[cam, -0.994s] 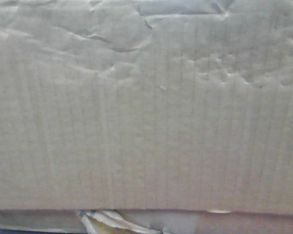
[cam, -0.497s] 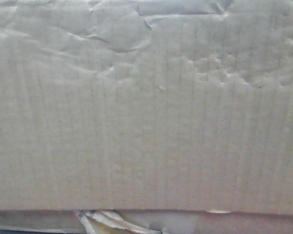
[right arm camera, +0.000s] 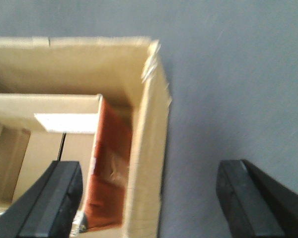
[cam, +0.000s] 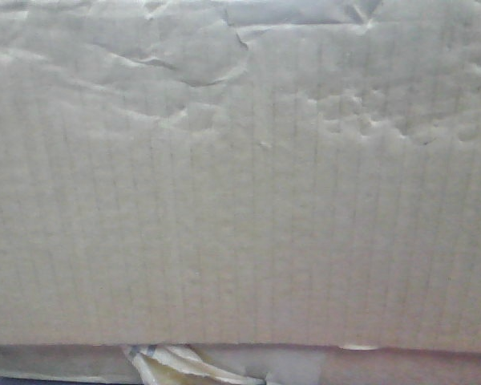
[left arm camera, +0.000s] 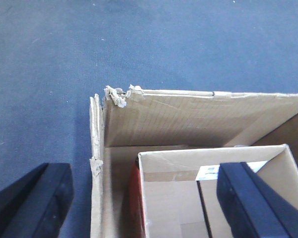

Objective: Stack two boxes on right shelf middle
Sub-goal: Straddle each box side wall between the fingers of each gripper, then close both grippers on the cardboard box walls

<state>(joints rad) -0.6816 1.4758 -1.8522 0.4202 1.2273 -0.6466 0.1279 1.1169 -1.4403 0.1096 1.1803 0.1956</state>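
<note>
Both agape: left claw, right claw, astride outer box walls.

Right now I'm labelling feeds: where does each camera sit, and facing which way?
Front-facing: close against the large box's side; no robot parts.
Left wrist: above the left gripper, looking down on the box's torn corner; both fingers show.
Right wrist: above the right gripper, looking down on another corner; fingers show.
Both wrist views share the inner box.

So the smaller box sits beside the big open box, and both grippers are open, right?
No. The left wrist view shows the smaller box inside the big open box, not beside it. The left gripper and right gripper are open.
</note>
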